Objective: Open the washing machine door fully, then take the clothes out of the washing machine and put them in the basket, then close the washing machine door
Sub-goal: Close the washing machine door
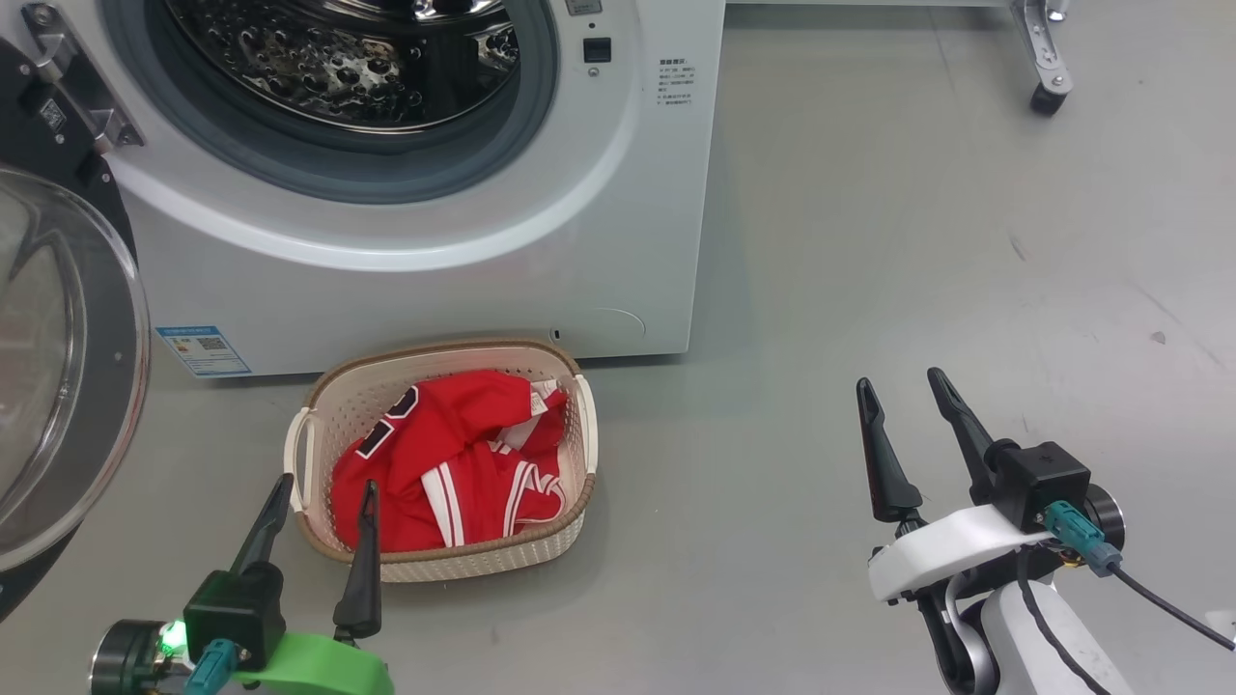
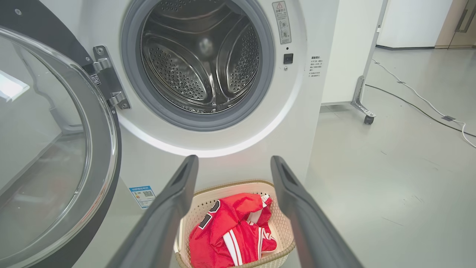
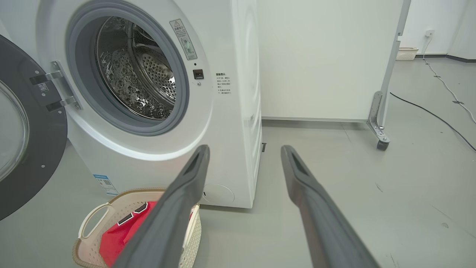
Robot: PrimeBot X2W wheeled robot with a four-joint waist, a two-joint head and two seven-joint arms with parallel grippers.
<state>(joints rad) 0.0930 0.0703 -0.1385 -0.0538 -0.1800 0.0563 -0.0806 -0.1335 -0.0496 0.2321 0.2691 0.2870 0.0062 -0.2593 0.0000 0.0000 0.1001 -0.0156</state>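
Holding the left end effector spread and empty beside the basket, and the right end effector likewise, well apart rightward, we judge the clothes unloaded into it; next we must push the open door, at left, shut.

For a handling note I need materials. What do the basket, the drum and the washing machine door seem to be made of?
Basket: probably moulded plastic, matt cream, perforated walls, woven-look brown rim.
Drum: likely stainless steel, shiny, punched holes.
Washing machine door: clear glass or plastic bowl, glossy black rim.
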